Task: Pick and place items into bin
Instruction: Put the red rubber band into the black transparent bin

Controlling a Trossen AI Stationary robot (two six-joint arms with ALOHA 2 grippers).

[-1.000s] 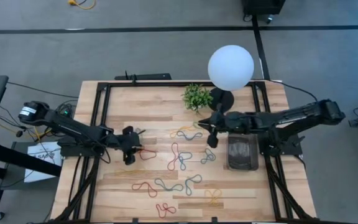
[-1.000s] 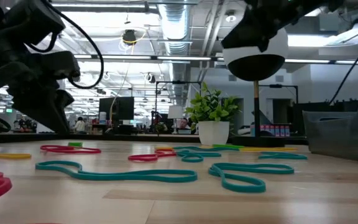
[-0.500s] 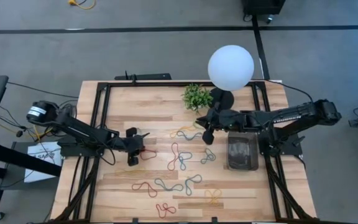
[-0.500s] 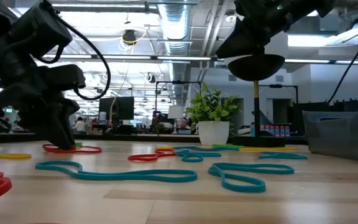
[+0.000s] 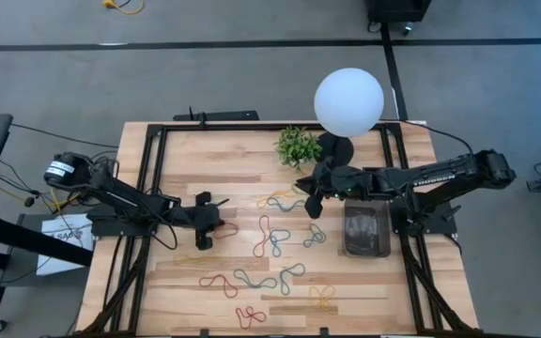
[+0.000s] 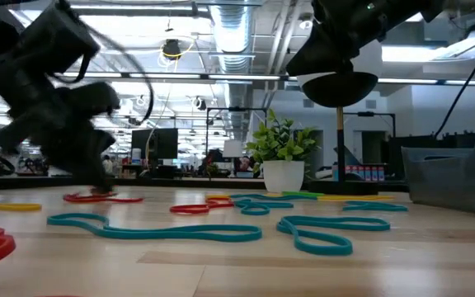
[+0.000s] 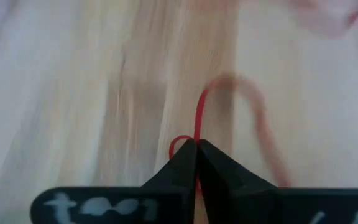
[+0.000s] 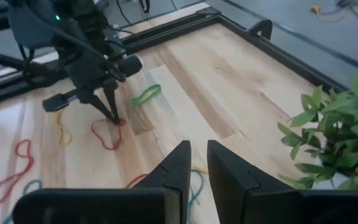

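Over the last second my left gripper (image 5: 205, 231) has slid a little further out from the desk's left edge and come down onto the red band (image 7: 199, 118) — in the left wrist view its fingers (image 7: 185, 163) are pinched together with that red loop caught between the tips. From the right wrist view I see the same thing: fingertips down on the red loop (image 8: 107, 134), near a green band (image 8: 145, 94) and a yellow one (image 8: 59, 126). I take that as a grasp made, with lift and carry still to come.

My right gripper (image 5: 312, 204) hangs above the bands toward the desk's back right, fingers a narrow gap apart, holding nothing. The bin (image 5: 366, 230) sits by the right edge — well apart from the left gripper — so the red band has most of the desk to cross.
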